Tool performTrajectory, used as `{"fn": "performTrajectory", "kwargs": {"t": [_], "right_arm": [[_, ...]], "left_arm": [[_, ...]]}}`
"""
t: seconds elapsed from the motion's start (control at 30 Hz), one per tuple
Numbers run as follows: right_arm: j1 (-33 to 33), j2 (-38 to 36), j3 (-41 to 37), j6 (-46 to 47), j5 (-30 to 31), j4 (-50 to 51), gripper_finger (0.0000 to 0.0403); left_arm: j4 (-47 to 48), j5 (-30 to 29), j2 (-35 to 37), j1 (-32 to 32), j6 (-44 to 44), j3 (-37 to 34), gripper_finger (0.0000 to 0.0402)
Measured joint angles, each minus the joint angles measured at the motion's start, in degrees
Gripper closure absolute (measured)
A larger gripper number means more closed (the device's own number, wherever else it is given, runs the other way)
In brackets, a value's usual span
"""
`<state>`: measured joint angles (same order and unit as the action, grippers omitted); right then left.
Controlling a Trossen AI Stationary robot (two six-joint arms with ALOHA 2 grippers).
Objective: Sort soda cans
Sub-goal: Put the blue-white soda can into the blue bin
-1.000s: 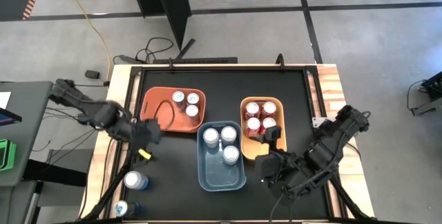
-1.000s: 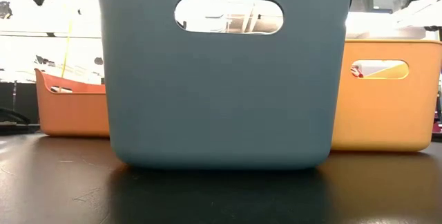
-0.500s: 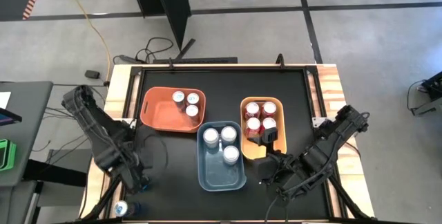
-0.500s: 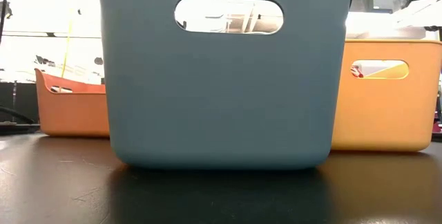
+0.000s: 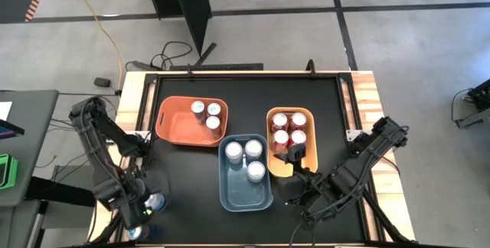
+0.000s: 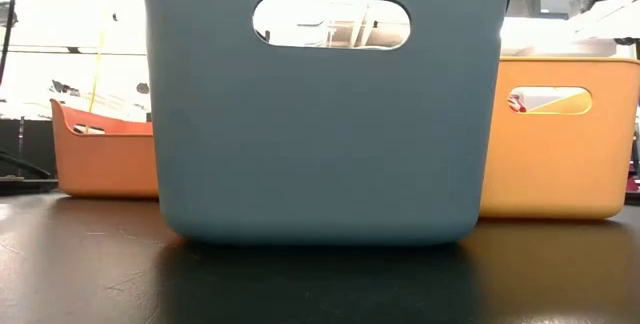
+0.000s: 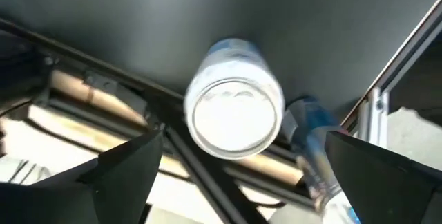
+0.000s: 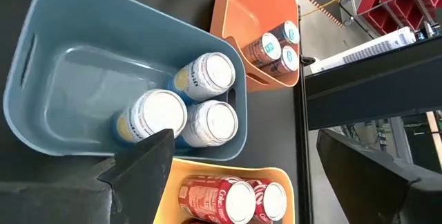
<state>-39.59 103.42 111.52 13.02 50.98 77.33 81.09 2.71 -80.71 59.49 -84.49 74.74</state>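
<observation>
Apparently mid-pickup, the left hand (image 7: 235, 175) hung with fingers apart over a blue-and-silver can (image 7: 233, 110) at the surface's (image 5: 191, 183) near left corner, needing to descend and clamp, while the right hand (image 8: 242, 175) waited apart beside the blue bin (image 8: 62, 58).

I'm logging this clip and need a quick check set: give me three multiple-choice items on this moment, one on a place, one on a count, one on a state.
1. Where is the left gripper?
A. over the orange bin
B. at the table's near-left corner, over a loose can
C. inside the yellow bin

2. How many cans stand in the blue bin?
A. one
B. three
C. five

3. How do the left gripper's fingers stand?
A. open on either side of a standing can
B. shut on a can
C. shut on nothing

Answers: 1 B, the high view shows it by the corner can. 2 B, three silver tops show. 3 A, the left wrist view shows a gap on both sides of the can.
</observation>
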Motion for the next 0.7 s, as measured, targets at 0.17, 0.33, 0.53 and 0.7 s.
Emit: {"fn": "performTrajectory", "kwargs": {"t": [0.17, 0.33, 0.53, 0.7], "right_arm": [[0.01, 0.0, -0.04, -0.01, 0.02, -0.02, 0.0031], [0.0, 0.0, -0.04, 0.04, 0.07, -0.26, 0.0031], [0.0, 0.0, -0.04, 0.46, 0.07, -0.62, 0.0031], [0.0, 0.0, -0.04, 0.46, 0.09, -1.23, 0.0031]], "left_arm": [[-2.47, -3.27, 0.0, 2.73, -2.64, -1.1, 0.0002], [-1.89, -3.16, -0.01, 3.66, -3.12, -4.19, 0.0002], [-2.71, -3.19, 0.03, 3.75, -2.76, -7.46, 0.0001], [-6.12, -3.1, -0.04, 4.16, -2.2, -10.09, 0.0001]]}}
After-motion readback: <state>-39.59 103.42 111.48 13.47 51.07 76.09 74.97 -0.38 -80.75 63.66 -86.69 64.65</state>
